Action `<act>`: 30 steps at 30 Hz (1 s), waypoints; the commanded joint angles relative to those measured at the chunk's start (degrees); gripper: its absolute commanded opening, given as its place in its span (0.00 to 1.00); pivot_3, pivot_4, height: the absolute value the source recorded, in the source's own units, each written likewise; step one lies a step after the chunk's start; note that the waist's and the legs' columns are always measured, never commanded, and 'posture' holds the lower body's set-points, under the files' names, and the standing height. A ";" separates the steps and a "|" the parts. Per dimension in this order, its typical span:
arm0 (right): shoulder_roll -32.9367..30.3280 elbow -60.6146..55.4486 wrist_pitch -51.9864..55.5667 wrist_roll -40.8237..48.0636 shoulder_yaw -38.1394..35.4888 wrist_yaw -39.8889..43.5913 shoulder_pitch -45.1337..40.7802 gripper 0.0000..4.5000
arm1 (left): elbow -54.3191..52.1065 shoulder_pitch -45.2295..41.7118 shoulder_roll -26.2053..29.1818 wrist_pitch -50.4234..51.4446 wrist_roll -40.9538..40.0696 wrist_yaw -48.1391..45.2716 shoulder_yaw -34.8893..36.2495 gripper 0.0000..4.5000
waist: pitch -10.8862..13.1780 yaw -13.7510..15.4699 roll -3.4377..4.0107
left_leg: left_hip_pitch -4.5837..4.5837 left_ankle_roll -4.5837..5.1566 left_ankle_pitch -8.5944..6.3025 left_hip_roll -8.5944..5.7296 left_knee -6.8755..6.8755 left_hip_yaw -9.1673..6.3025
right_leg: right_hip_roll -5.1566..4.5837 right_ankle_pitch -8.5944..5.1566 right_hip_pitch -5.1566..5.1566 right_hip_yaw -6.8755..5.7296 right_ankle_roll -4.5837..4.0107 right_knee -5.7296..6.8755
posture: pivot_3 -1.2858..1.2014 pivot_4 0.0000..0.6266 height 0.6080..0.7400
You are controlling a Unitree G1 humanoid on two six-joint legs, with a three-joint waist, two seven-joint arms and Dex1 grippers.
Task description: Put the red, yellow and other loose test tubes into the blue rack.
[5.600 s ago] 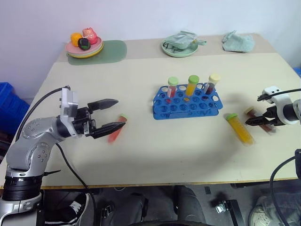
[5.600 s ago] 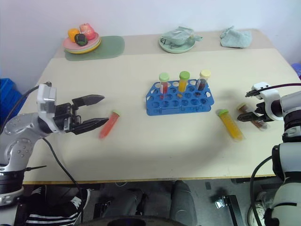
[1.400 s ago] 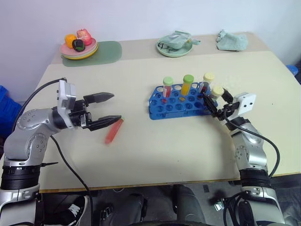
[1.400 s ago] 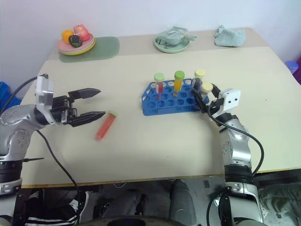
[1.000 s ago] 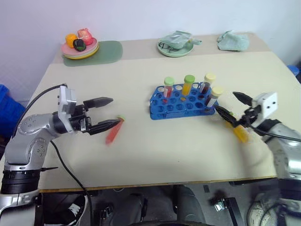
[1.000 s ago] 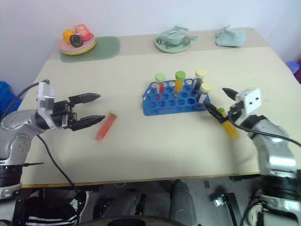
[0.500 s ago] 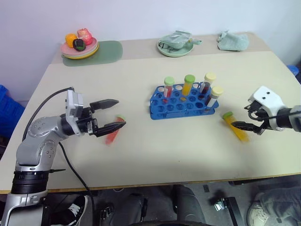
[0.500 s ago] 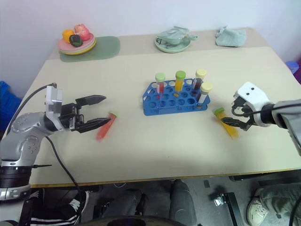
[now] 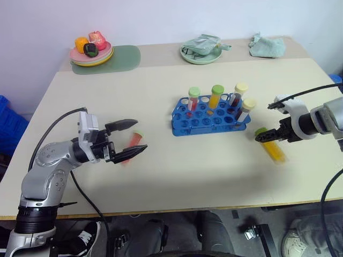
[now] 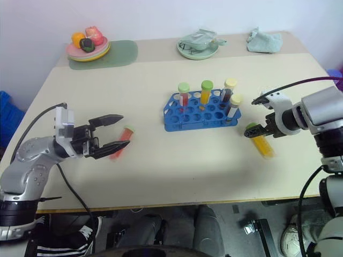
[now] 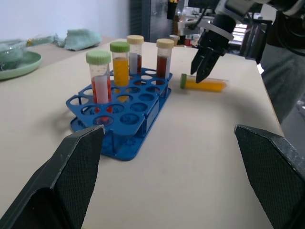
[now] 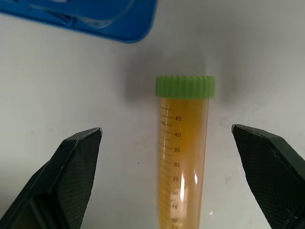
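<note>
Blue rack point(image 9: 210, 116) is seen mid-table with four tubes stood upright in it: red point(image 9: 193, 99), yellow-orange point(image 9: 216, 96), and two dark ones point(image 9: 239, 96) toward its right end. Two tubes are left loose on the table point(image 9: 177, 176). A yellow tube point(image 12: 183, 157) lies flat just right of the rack, framed between the spread fingers of the right gripper point(image 9: 266, 137), not yet gripped. A red tube point(image 9: 131, 147) lies flat well left of the rack, below the parted, empty fingers of the left gripper point(image 9: 131, 140). Task is judged roughly two-thirds done; both pickups and insertions remain.
</note>
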 commanded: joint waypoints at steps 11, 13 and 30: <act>-0.71 3.81 3.67 -0.26 8.17 -0.39 -4.08 0.99 | -3.19 0.90 -0.94 -0.24 -1.25 2.08 0.55 1.00 | 0.00 -0.15 0.00 | 0.00 0.00 0.00 0.00 0.00 0.03 | 0.00 0.01 -0.03 0.00 0.02 0.01 | 0.52 0.24 1.00; -0.85 4.17 2.39 -0.76 8.81 -0.40 -3.67 0.99 | -3.52 0.98 -0.96 0.05 -1.40 2.27 0.61 1.00 | 0.00 -0.15 0.00 | 0.00 0.00 0.00 0.00 0.00 0.03 | 0.01 0.01 -0.03 0.00 0.02 0.01 | 0.52 0.24 1.00; -1.66 3.82 -1.41 -1.93 7.87 -0.78 0.74 0.18 | -4.70 1.27 -0.53 0.91 -2.21 3.41 0.70 1.00 | -0.06 -0.04 -0.09 | 0.04 0.00 0.00 -0.01 0.03 0.03 | 0.01 0.02 0.05 0.00 0.03 0.01 | 0.52 0.24 1.00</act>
